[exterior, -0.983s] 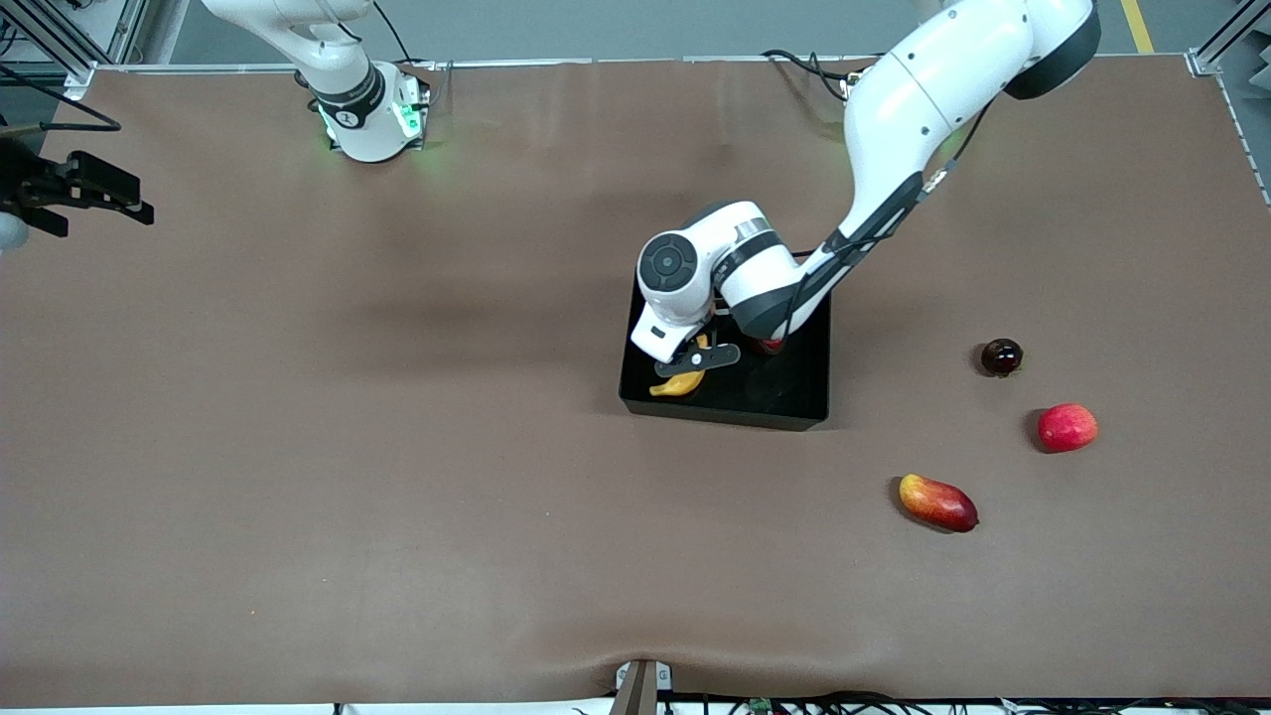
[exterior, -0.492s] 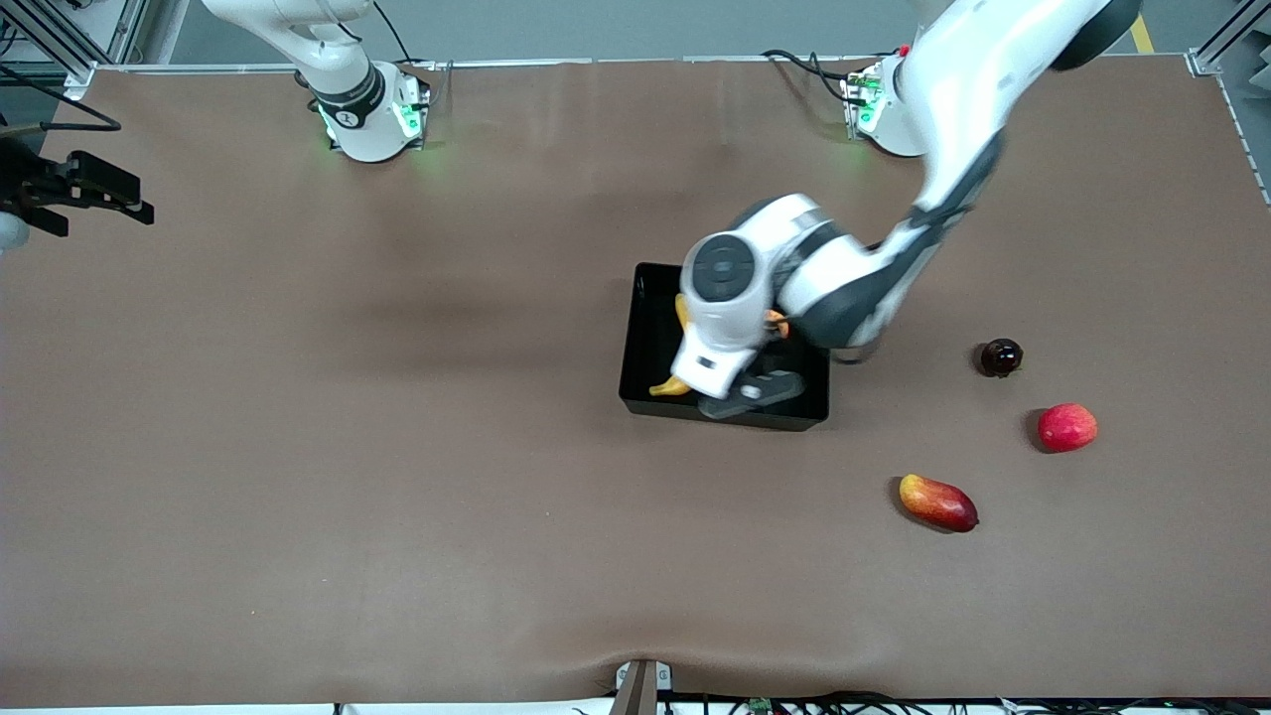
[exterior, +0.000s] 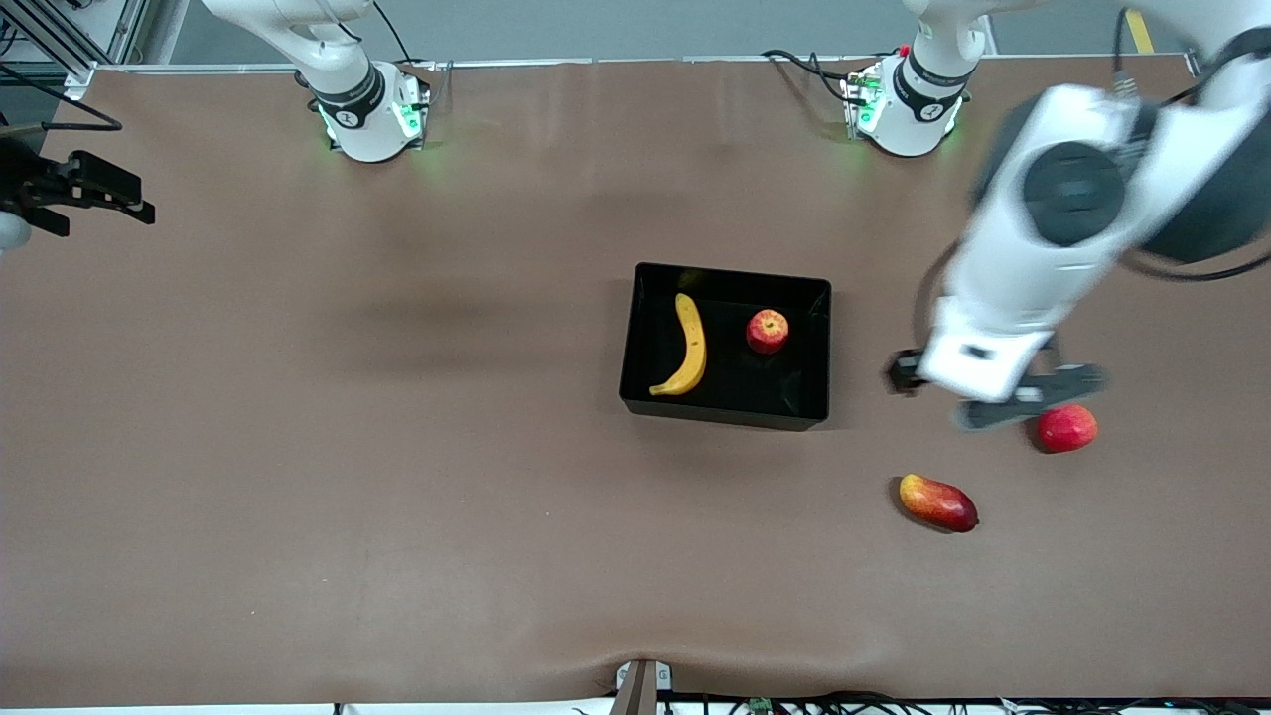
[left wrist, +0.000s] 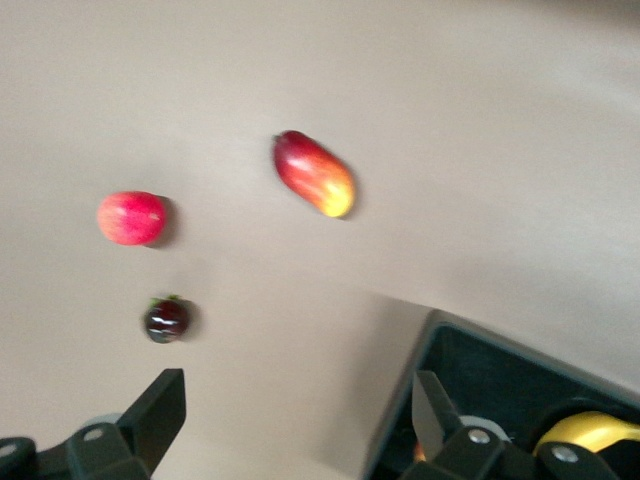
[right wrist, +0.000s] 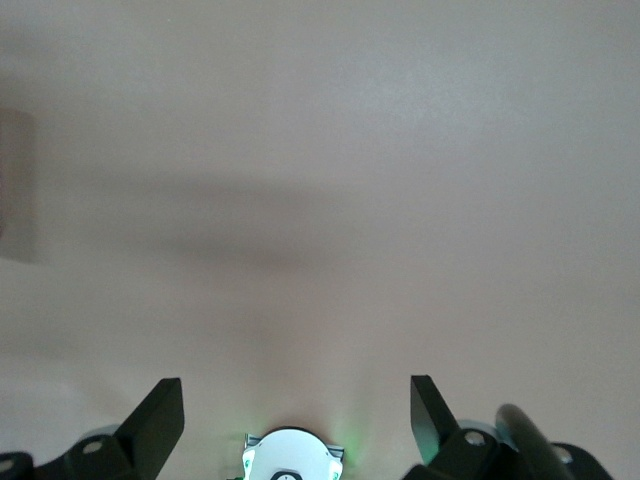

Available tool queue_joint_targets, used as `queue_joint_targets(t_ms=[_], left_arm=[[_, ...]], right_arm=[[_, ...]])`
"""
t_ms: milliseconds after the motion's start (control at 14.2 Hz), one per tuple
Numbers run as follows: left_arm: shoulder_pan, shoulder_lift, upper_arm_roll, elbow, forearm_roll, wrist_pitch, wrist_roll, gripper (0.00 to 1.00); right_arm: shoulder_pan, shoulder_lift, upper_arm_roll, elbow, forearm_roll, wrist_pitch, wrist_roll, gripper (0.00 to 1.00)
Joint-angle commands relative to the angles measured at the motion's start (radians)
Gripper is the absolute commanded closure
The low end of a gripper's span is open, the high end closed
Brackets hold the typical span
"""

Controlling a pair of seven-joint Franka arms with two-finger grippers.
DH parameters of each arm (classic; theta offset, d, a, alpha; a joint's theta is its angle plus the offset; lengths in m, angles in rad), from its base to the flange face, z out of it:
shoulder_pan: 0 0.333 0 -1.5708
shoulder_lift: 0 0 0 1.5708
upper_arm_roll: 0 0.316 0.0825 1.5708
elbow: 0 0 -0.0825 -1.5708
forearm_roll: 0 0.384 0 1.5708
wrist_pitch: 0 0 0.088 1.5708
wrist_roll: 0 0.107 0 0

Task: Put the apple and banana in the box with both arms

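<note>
The yellow banana [exterior: 687, 356] and the speckled red apple [exterior: 768, 331] lie side by side in the black box [exterior: 723, 415] at mid-table. Neither fruit touches a gripper. My left gripper [exterior: 998, 392] hangs open and empty in the air over the table, between the box and the loose fruits at the left arm's end. In the left wrist view the left gripper [left wrist: 300, 410] frames bare table, with a corner of the box [left wrist: 470, 370] and a bit of banana [left wrist: 590, 430] beside one finger. My right gripper [exterior: 99, 194] waits open over the right arm's end of the table, the right gripper [right wrist: 297, 415] empty.
Three loose fruits lie toward the left arm's end: a red-and-yellow mango-like fruit [exterior: 937, 502], a smooth red-pink round fruit [exterior: 1067, 428], and a small dark fruit [left wrist: 166, 319] hidden under the left hand in the front view. The right arm's base [right wrist: 293, 455] shows below its gripper.
The left gripper opened, left the apple in the box, then rose and swung away toward the left arm's end. The apple now shows in the box. The right arm stayed still.
</note>
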Motion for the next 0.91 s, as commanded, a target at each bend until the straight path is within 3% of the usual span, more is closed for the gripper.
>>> queue_joint_targets(t_ms=[0, 281, 351, 562, 702, 843], left_arm=[[0.131, -0.101, -0.005, -0.022, -0.119, -0.029, 0.162, 0.0], [0.197, -0.201, 0.021, -0.026, -0.167, -0.085, 0.373, 0.0], [0.164, -0.237, 0.095, -0.032, -0.193, -0.09, 0.399, 0.0], [-0.069, -0.299, 0.4, -0.058, -0.32, -0.16, 0.476, 0.0], [-0.143, -0.342, 0.497, -0.09, -0.351, -0.176, 0.485, 0.0], [-0.2, -0.401, 0.536, -0.158, -0.353, -0.174, 0.482, 0.0]], right_arm=[[0.005, 0.0, -0.003, 0.01, -0.009, -0.016, 0.007, 0.0], [0.007, 0.0, -0.002, 0.012, -0.009, -0.019, 0.007, 0.0], [0.007, 0.0, -0.002, 0.012, -0.008, -0.019, 0.007, 0.0], [0.008, 0.0, -0.002, 0.012, -0.008, -0.019, 0.007, 0.0], [0.011, -0.002, 0.0, 0.012, -0.008, -0.021, 0.007, 0.0], [0.011, 0.0, 0.0, 0.01, -0.008, -0.019, 0.007, 0.0]])
